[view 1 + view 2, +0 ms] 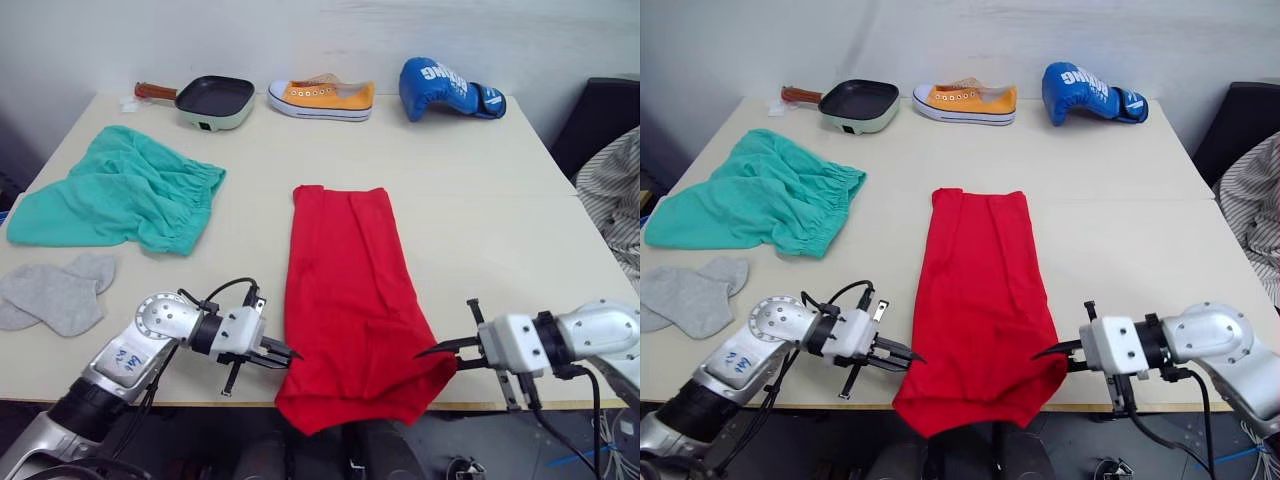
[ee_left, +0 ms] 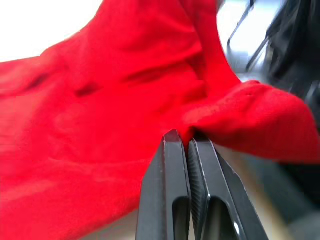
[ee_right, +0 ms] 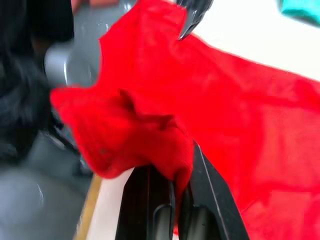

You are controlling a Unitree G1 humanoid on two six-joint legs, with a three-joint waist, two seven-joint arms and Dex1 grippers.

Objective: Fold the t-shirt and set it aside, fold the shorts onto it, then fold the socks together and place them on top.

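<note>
Red t-shirt (image 1: 348, 290), already narrowed to long strip, lies mid-table, near hem drooping over front edge. Left gripper (image 1: 282, 353) and right gripper (image 1: 432, 351) each pinch 1 hem corner, jaws pressed together on cloth. Fabric looks light, limp, prone to sagging; hem corners suit grip.

You get even, soft light from above in both head views; the bench (image 1: 480, 230) reads pale and clear, with only faint shadows under the garments. The t-shirt (image 1: 345, 290) is crisp there, its folds easy to read. In your left wrist view the bench burns out to white and the red cloth is smeared. Your right wrist view is softer still: the cloth's edges blur, the dark background dissolves into grey.
</note>
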